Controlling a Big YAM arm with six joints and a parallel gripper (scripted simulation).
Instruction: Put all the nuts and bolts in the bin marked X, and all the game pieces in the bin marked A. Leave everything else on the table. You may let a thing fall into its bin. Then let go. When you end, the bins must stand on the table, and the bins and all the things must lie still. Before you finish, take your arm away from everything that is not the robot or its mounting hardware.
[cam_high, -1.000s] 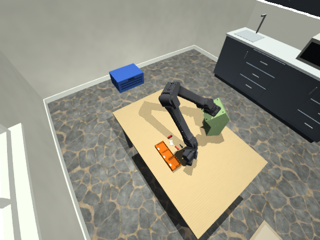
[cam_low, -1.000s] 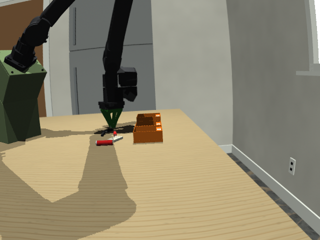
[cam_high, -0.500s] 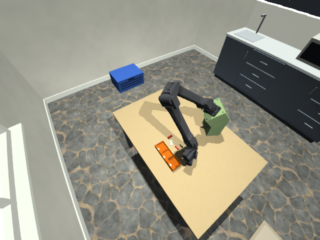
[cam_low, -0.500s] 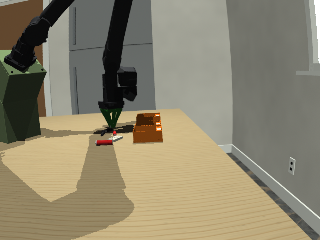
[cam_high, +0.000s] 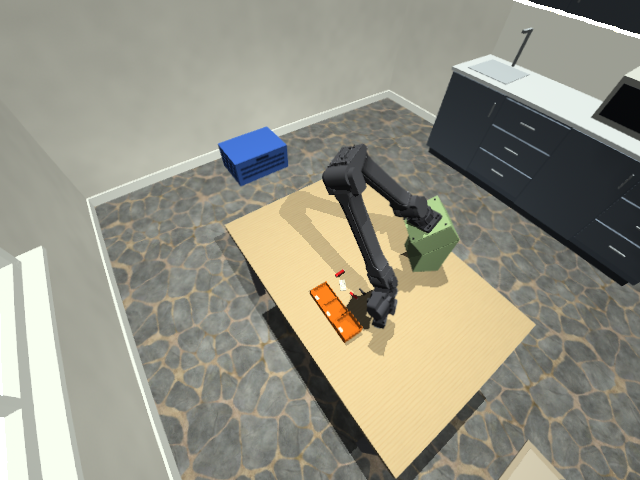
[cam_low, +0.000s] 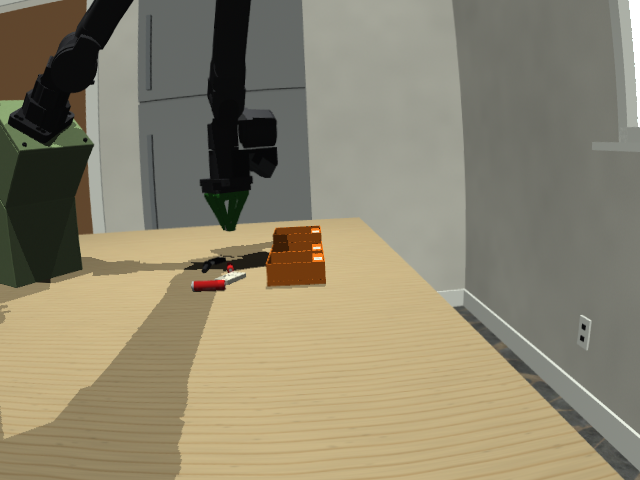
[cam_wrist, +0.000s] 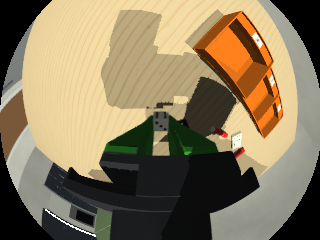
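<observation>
My gripper hangs above the table, left of the orange bins, and is shut on a small grey piece that shows between the green fingers in the wrist view. I cannot tell what kind of piece it is. Three orange bins stand in a row; their white labels are too small to read. They also show in the overhead view and the wrist view. On the table beside them lie a red cylinder, a white flat piece, a small red-topped piece and a dark small thing in shadow.
The arm's green pedestal stands at the table's far side. A blue crate sits on the floor by the wall. The bins stand close to the table's left edge.
</observation>
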